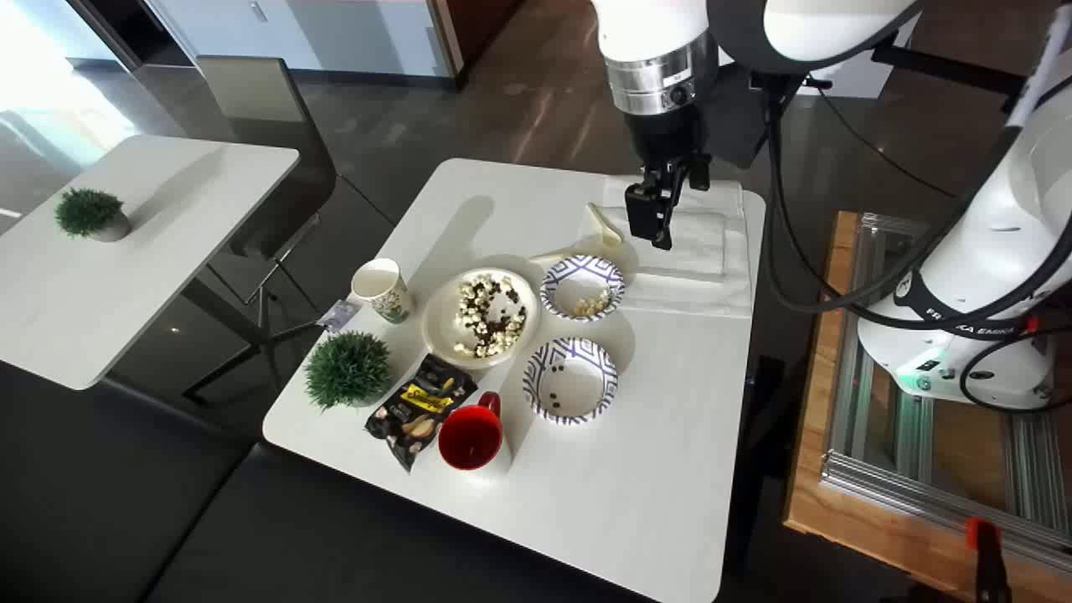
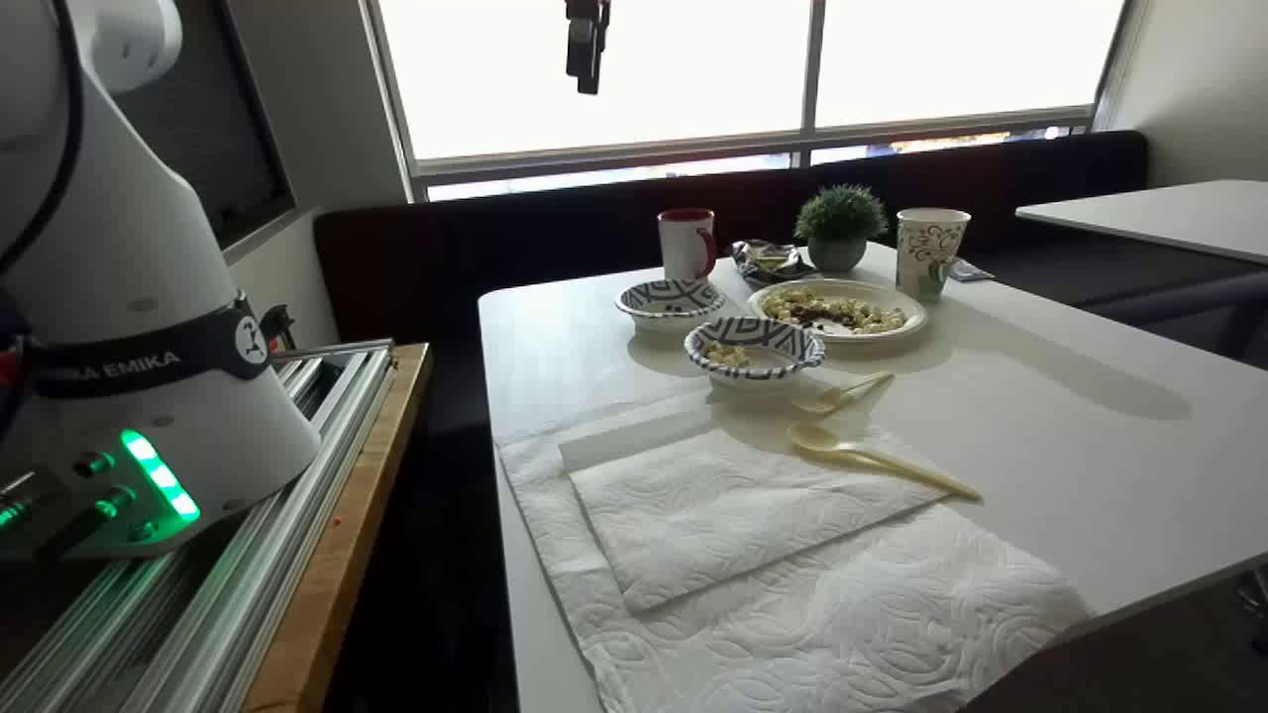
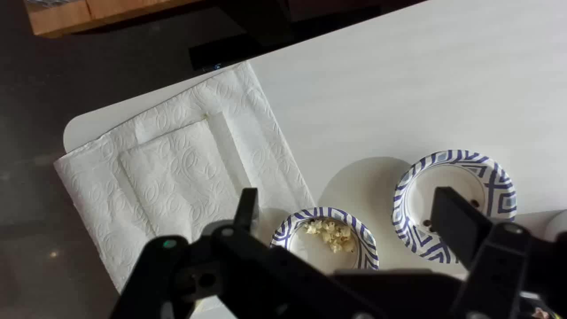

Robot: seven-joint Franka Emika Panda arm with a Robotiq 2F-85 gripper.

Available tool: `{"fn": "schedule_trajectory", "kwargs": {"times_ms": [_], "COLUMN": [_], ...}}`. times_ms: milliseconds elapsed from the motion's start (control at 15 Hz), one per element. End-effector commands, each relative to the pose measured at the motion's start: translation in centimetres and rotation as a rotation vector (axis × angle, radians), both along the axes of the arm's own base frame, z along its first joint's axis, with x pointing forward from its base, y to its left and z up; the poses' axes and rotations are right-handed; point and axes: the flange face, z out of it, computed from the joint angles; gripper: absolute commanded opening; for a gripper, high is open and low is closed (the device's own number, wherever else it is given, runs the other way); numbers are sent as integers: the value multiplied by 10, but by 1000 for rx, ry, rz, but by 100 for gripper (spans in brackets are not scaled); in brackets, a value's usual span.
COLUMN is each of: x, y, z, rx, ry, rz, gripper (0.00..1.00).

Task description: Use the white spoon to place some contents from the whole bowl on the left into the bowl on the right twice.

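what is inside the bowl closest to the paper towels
The bowl holds popcorn, clumped to one side; the rest of its bottom looks bare in an exterior view. What lies beneath the popcorn is covered and cannot be seen.

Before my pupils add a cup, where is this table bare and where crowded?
Bare table lies between the red-handled mug, dark-specked bowl and paper towels; another patch, between paper cup, spoons and table edge. Crowded: around popcorn plate, hemmed by cup, potted plant, snack bag and popcorn bowl.

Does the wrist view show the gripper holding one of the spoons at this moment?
No: the gripper is wide open in that view, with nothing clasped in it.
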Motion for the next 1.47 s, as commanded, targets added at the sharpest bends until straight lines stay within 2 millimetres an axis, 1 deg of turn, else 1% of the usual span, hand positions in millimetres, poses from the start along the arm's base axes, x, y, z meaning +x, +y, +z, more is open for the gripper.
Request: {"fn": "schedule_trajectory", "kwargs": {"times_ms": [0,400,467,533,733,933,1067,1200,1267,1400], "x": [0,0,7,19,51,82,101,118,125,138], "y": [0,0,-4,-12,-44,-88,-121,-149,-160,-183], "z": [0,0,-3,-9,-28,-54,-69,-88,-98,-123], "rx": [0,0,-18,-10,25,54,60,73,83,98], "ry": [1,1,-11,-11,-18,-37,-34,-30,-21,13], "rz": [0,0,-50,-116,-290,-449,-559,-668,-717,-812], "gripper": [100,100,100,100,100,100,100,100,100,100]}}
